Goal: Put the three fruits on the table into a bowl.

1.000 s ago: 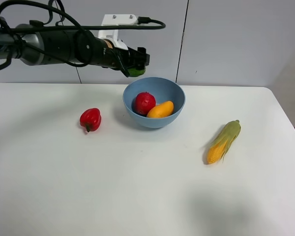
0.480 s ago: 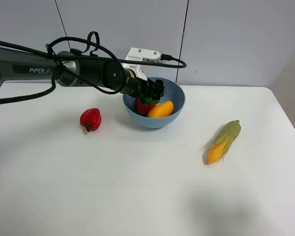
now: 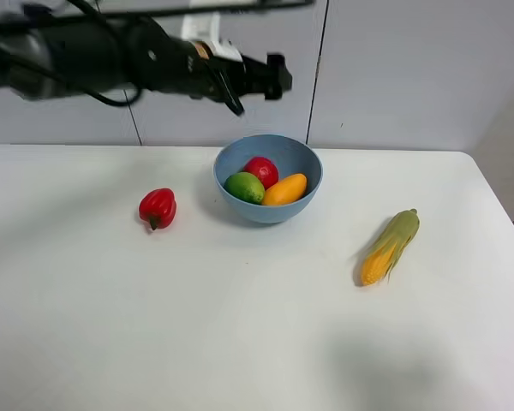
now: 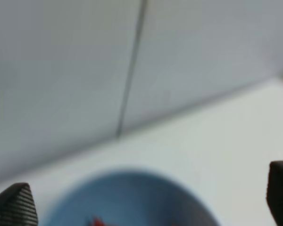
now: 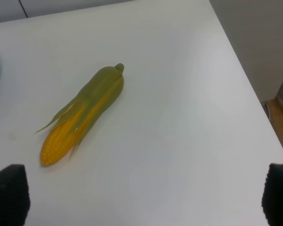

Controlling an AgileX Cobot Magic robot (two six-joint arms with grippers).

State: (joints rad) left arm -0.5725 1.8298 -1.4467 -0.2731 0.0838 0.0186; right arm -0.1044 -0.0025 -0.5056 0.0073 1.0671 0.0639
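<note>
The light-blue bowl (image 3: 268, 177) stands on the white table (image 3: 240, 325) at the back middle. In it lie the green lime (image 3: 245, 187), the red pomegranate (image 3: 262, 169) and the orange-yellow mango (image 3: 283, 189). My left gripper (image 3: 277, 78) is open and empty, raised well above the bowl's back rim. In the left wrist view its fingertips (image 4: 14, 205) stand far apart over the blurred bowl (image 4: 127, 176). My right gripper (image 5: 146, 200) is open and empty above the table's right part; it does not show in the exterior view.
A red bell pepper (image 3: 158, 208) lies left of the bowl. A corn cob with green husk (image 3: 390, 247) lies to the right, also in the right wrist view (image 5: 82, 115). The table's right edge (image 5: 245, 80) is near it.
My left gripper went down into the bowl with the lime, let it go there, and has risen open and empty. The lime now lies in the bowl.
</note>
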